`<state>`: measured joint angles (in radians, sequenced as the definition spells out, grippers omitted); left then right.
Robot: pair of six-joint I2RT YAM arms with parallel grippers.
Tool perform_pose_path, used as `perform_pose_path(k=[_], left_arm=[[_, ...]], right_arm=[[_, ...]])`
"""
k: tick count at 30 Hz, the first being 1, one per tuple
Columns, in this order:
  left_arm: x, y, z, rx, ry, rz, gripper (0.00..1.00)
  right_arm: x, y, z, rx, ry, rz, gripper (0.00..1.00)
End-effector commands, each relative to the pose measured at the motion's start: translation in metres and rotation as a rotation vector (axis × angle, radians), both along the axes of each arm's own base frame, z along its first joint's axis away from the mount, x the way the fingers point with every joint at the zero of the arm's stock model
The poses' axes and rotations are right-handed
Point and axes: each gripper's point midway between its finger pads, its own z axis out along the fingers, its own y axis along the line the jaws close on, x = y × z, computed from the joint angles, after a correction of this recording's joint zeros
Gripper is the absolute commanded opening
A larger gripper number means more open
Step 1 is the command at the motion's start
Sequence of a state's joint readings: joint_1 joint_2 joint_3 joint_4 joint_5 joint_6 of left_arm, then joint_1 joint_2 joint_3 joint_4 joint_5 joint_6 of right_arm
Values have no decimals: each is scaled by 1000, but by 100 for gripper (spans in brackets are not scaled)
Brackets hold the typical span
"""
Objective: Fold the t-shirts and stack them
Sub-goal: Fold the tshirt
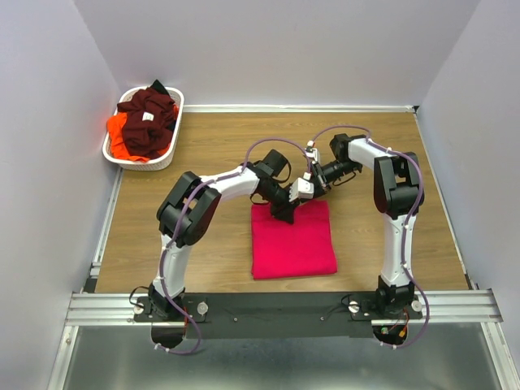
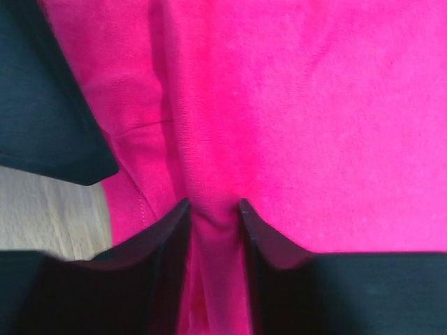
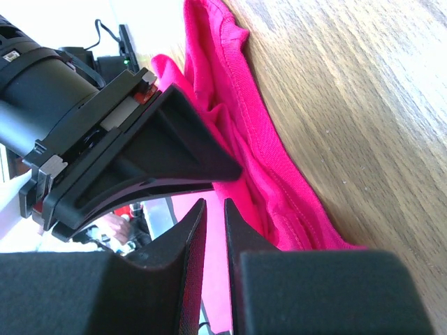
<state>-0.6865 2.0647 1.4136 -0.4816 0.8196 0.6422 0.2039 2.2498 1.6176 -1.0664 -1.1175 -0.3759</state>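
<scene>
At the middle of the counter [image 1: 211,146], nearer its near edge than its far edge, the pinkish-red t-shirt [image 1: 294,244] is lying folded into a flat rectangle with fairly straight sides. Bare wood-grain board is showing on all four sides of it, with the widest open strips running toward the left and right edges. Pale walls are closing off the left, far and right edges, and a metal rail is running along the near edge where both arm bases are bolted.

The left claw [image 1: 286,214] is reaching down onto the far edge of the pinkish-red t-shirt. In the left wrist view, its dark fingers [image 2: 164,237] are pinching a raised ridge of the fine-knit cloth between them. The right claw [image 1: 302,193] is hovering just beside it, over the same far edge. In the right wrist view, its fingers [image 3: 192,237] are standing almost together with only a thin slit between them; whether any cloth is sitting in that slit cannot be told. Layered hems are lying loosely wavy along this edge of the fabric.

At the far left corner, a white oval basket [image 1: 140,162] with slotted walls is holding crumpled maroon t-shirts [image 1: 149,122] and an orange t-shirt [image 1: 119,134], well apart from both claws.
</scene>
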Motion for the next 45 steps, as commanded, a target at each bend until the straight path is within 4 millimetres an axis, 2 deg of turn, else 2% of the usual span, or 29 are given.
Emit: perform_pose_path(k=[1, 4, 10, 12, 18, 25, 31, 34, 37, 41, 45], left_arm=[[-5, -1, 12, -28, 3, -31, 26], [-5, -2, 27, -55, -40, -23, 20], [-7, -2, 42, -64, -115, -4, 9], [-10, 0, 44, -60, -136, -6, 0], [-22, -1, 44, -42, -183, -27, 0], [-22, -4, 46, -34, -217, -20, 0], [-16, -4, 49, -21, -276, -5, 0], [-11, -4, 57, -22, -306, 5, 0], [0, -5, 72, -28, -374, 20, 0], [10, -8, 86, -38, -426, 28, 0], [22, -9, 90, -31, -463, 41, 0]], right_arm=[[4, 5, 11, 38, -49, 10, 22], [7, 8, 10, 42, -47, 10, 22], [13, 13, 14, 62, -46, 7, 22], [12, 17, 15, 69, -43, 14, 22], [1, 38, 10, 96, -11, 62, 22], [-20, 57, -8, 132, 107, 95, 22], [-31, 53, -32, 98, 181, 95, 22], [-34, 51, -43, 78, 195, 99, 22], [-41, 49, -54, 64, 228, 102, 22], [-46, 47, -58, 66, 252, 100, 22], [-49, 46, -58, 71, 263, 99, 22]])
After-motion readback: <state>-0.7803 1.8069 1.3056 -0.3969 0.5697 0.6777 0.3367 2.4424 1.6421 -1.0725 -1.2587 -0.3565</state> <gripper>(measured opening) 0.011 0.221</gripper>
